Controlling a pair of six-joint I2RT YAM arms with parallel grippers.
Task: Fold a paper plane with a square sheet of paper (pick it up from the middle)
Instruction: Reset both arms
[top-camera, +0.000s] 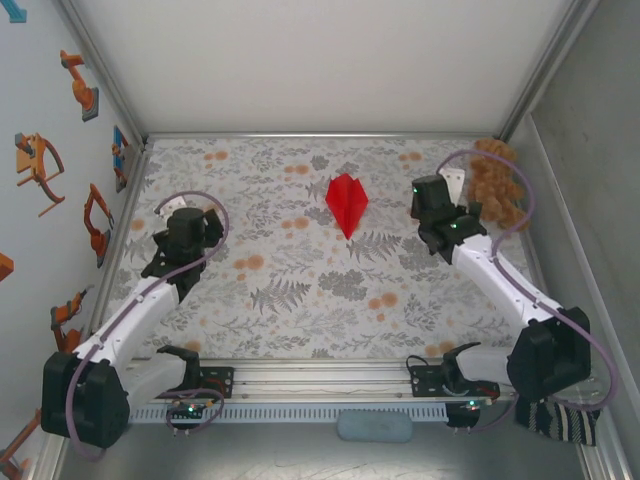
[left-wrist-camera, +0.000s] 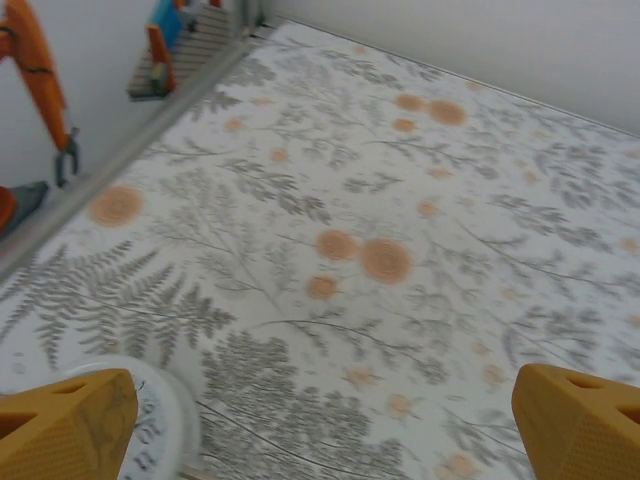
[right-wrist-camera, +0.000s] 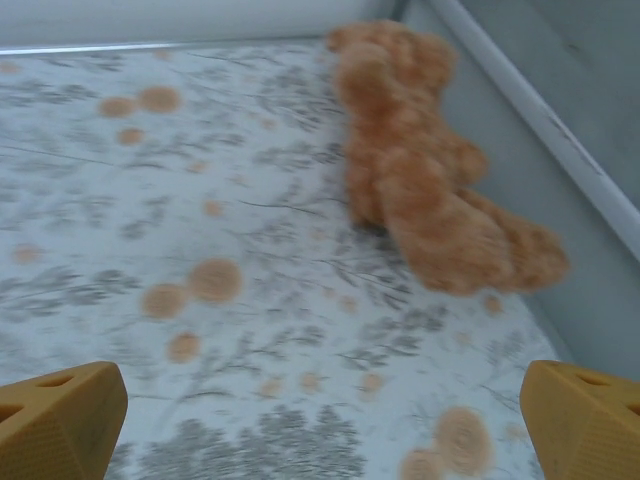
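Both jaws spread wide, empty, paper plane (top-camera: 346, 203) on floral table (top-camera: 300, 300) between them, well apart from each

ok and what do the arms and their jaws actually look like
Both the left arm and right arm have white tube-like links, black joints and black wrist housings, each with a looping thin purple cable. The jaws are mustard-yellow wedge-shaped blocks with small holes.

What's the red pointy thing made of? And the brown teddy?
The paper plane looks like thin matte paper: it has flat bright red faces, a sharp tip and a straight centre crease. The teddy bear looks like soft plush fabric, with a fuzzy, clumpy brown pile and no shine. What fills it can't be seen.
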